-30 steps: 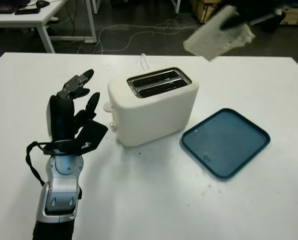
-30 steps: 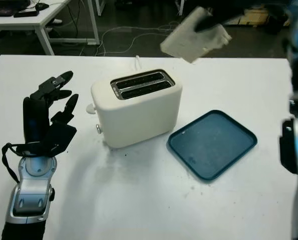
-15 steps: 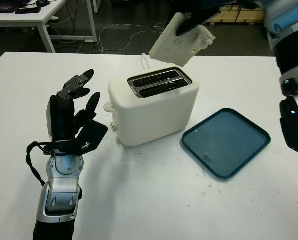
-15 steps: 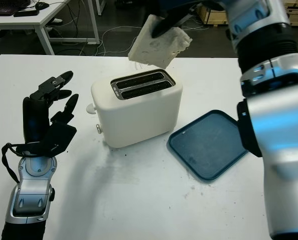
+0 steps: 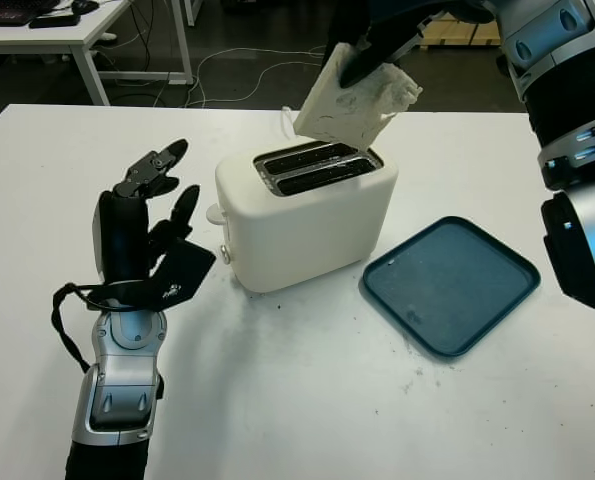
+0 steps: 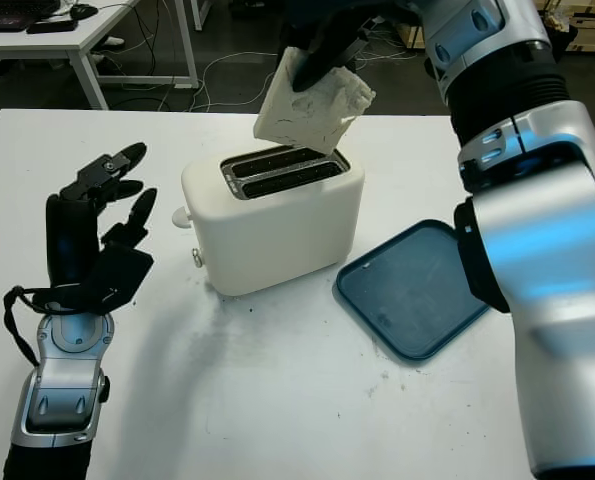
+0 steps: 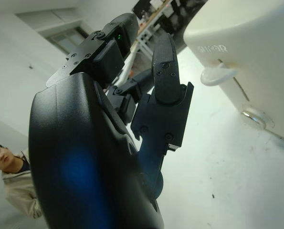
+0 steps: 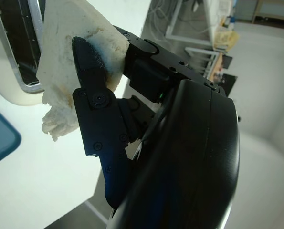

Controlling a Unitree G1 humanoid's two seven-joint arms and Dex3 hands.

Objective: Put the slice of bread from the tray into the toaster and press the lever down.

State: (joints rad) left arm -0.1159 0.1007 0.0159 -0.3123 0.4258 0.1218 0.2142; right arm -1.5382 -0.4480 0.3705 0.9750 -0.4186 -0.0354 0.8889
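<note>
Right hand (image 5: 372, 40) fingers clamp the tilted bread slice (image 5: 352, 100) below them over the toaster (image 5: 307, 215); its corner may catch the slot rim and jam.

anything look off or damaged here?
Yes: the bread slice in the right robot hand has a ragged, torn-looking edge and hangs tilted over the toaster slots, not upright. Tray sits askew. Left robot hand is open beside the toaster.

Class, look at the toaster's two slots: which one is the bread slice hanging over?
The rear slot, farther from the robot: the bread slice in the right hand hangs over it.
</note>
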